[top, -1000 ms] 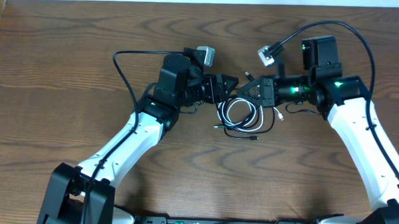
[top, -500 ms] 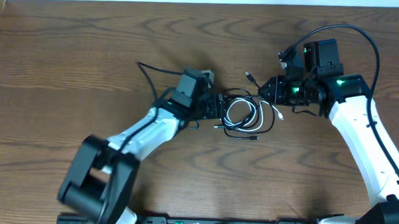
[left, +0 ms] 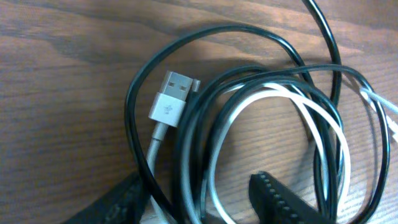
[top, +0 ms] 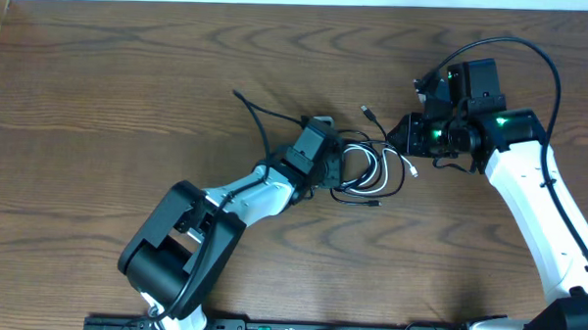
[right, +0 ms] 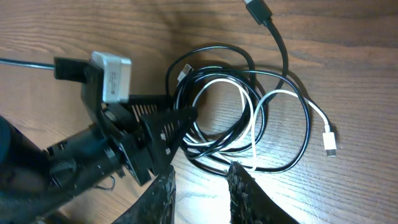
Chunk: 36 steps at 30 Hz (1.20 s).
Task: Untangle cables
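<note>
Plainly nearer, the left tool (left: 199, 196) straddles the cables (left: 196, 134) at their left edge, wide open, clamping nothing; the right tool (top: 401, 132) hangs open, empty, on their right.

Wood table (top: 100, 99) — blk/wht cables (top: 380, 170) atop

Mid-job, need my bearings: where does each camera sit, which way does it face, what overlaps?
Overhead: fixed above the table, looking straight down; both arms show, meeting at the cables.
Left wrist: on the left arm, close over the coil; left jaws open at the bottom, astride the black cable and white cable.
Right wrist: on the right arm, farther back, facing the coil; right jaws open at the bottom.
Shared: both wrist views show the left jaws at the coil.
</note>
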### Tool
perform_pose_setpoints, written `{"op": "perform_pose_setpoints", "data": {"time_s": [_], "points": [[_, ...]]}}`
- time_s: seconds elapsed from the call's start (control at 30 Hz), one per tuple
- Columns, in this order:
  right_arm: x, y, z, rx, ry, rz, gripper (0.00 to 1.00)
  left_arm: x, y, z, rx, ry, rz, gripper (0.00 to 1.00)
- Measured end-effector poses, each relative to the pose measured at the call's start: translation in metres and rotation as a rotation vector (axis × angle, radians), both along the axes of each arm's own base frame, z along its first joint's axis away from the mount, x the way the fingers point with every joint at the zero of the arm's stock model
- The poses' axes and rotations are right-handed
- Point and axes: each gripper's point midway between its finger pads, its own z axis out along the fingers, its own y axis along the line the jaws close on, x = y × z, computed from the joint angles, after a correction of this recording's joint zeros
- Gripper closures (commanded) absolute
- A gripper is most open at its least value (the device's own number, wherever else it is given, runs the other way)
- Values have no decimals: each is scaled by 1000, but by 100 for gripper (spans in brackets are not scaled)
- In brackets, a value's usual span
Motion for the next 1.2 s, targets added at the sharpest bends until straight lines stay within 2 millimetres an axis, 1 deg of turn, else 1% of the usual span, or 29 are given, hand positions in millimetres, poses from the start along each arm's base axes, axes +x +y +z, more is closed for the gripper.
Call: {"op": "perform_pose_setpoints", "data": {"time_s": [0.07, 0.1, 0.17, 0.27, 0.3, 0.33, 0.4, 0.43, 0.47, 0.5, 0.53, 0.57, 0.63, 0.7, 0.73, 0.77, 0.83, 0.9, 0.97, 1.0, 1.07, 1.2], "points": [[0, 0, 0, -3, -1, -1, 77, -2, -2, -1, 9, -4, -3, 58], [0, -1, 0, -3, -1, -2, 77, -2, -1, -1, 16, -7, -2, 73], [0, -2, -1, -11, 1, -5, 77, -1, 0, -3, 23, -6, 5, 92], [-2, -3, -2, -19, 10, -8, 79, -2, 1, -5, 27, 2, 9, 93], [-2, -4, -3, -21, 11, -9, 82, -2, 2, -5, 27, 5, 12, 93], [-2, -4, -3, -23, 12, -9, 83, -3, 2, -5, 27, 9, 12, 93], [-3, -4, -3, -25, 11, 1, 83, -8, 5, 1, 26, 29, 13, 93], [-4, -1, -3, -22, 7, 19, 83, -10, 6, 11, 11, 30, 8, 93], [-5, 1, -3, -18, 4, 34, 82, -11, 5, 44, -42, -2, 2, 92], [-6, 4, -2, -13, 1, 50, 82, -11, 5, 60, -65, -26, -1, 92], [-6, 8, -1, -2, -7, 69, 83, -17, 8, 94, -108, -64, -7, 93], [-8, 12, 0, 10, -6, 86, 83, -18, 10, 126, -153, -124, -9, 93], [-7, 21, 4, 43, -27, 120, 82, -28, 16, 177, -221, -215, -15, 93], [-8, 30, 10, 90, -41, 159, 82, -39, 23, 209, -264, -272, -20, 92], [-8, 33, 13, 108, -51, 174, 81, -42, 24, 217, -276, -286, -23, 93], [-8, 41, 18, 143, -71, 203, 81, -46, 26, 223, -282, -293, -24, 92], [-9, 51, 24, 180, -92, 242, 81, -47, 27, 220, -281, -279, -25, 93], [-12, 57, 25, 192, -91, 260, 80, -46, 28, 220, -284, -275, -16, 93], [-17, 64, 27, 204, -88, 283, 73, -42, 33, 220, -297, -264, 13, 93], [-20, 70, 27, 208, -88, 300, 71, -38, 38, 220, -310, -255, 42, 93], [-23, 75, 27, 209, -89, 318, 68, -33, 45, 221, -332, -239, 74, 92], [-27, 88, 29, 220, -101, 352, 67, -26, 54, 227, -406, -210, 105, 93]]}}
